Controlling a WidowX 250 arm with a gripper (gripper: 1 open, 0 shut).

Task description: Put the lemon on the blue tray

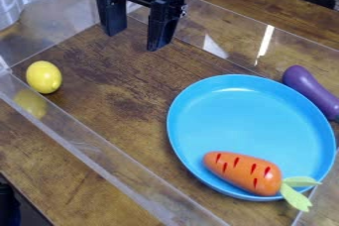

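Note:
The lemon (44,76) is a small bright-yellow oval lying on the wooden table at the left. The blue tray (252,121) is a large round plate at the right. An orange carrot (247,171) with green leaves lies on the tray's near edge. My black gripper (138,24) hangs at the back of the table, above and to the right of the lemon, well apart from it. Its jaws stand open with nothing between them.
A purple eggplant (312,89) lies on the table just past the tray's right rim. Clear plastic walls (79,146) run around the work area, along the left and near sides.

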